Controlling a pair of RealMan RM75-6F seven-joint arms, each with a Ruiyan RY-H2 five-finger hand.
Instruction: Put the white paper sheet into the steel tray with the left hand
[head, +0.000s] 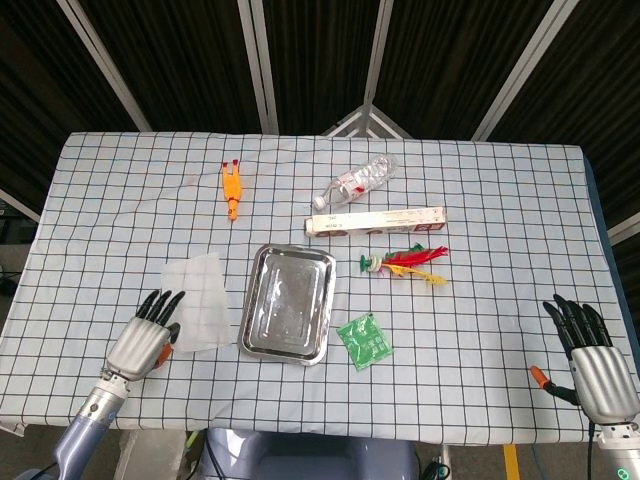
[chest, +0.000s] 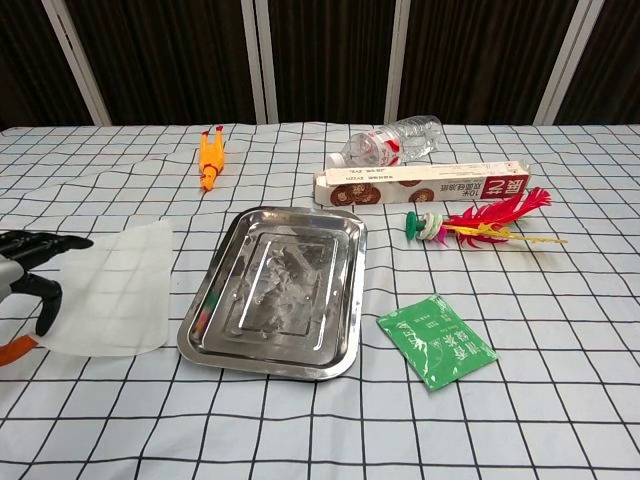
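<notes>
The white paper sheet (head: 198, 298) (chest: 115, 290) lies just left of the steel tray (head: 262, 258) (chest: 200, 335), with its left side raised off the checked cloth. My left hand (head: 148, 335) (chest: 25, 272) pinches the sheet's left edge, fingers above and thumb below. The tray holds nothing. My right hand (head: 590, 355) hovers at the table's front right corner, fingers spread and holding nothing; only the head view shows it.
An orange rubber chicken (head: 232, 190) (chest: 210, 158) lies at the back left. A plastic bottle (head: 356, 182), a long box (head: 376, 220) and a feathered shuttlecock (head: 405, 262) lie behind and right of the tray. A green packet (head: 364, 340) lies beside the tray's front right corner.
</notes>
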